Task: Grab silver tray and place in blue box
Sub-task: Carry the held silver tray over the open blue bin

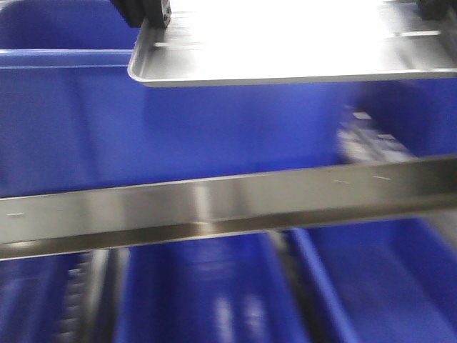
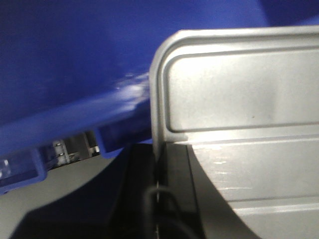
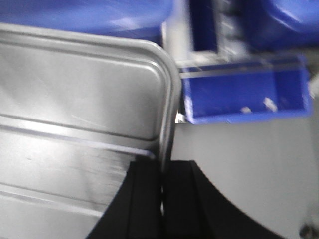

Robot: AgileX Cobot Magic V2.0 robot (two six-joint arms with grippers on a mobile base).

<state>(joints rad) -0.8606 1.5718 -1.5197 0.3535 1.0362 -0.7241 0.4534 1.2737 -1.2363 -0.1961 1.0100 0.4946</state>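
Note:
The silver tray [image 1: 285, 50] hangs level at the top of the front view, above the blue box [image 1: 178, 128]. My left gripper [image 1: 148, 14] is shut on the tray's left rim. My right gripper [image 1: 437, 7] is shut on its right rim, mostly cut off by the frame. In the left wrist view the tray [image 2: 239, 99] fills the right side, my gripper [image 2: 158, 164] pinches its rim, and the blue box's rolled rim [image 2: 75, 124] lies just left. In the right wrist view the tray [image 3: 79, 99] fills the left side and my gripper [image 3: 163, 172] pinches its right rim.
A shiny metal bar [image 1: 228, 204] crosses the front view below the tray. More blue bins [image 1: 378, 286] sit under it. A small blue bin [image 3: 244, 94] stands on the grey surface [image 3: 249, 169] right of the tray in the right wrist view.

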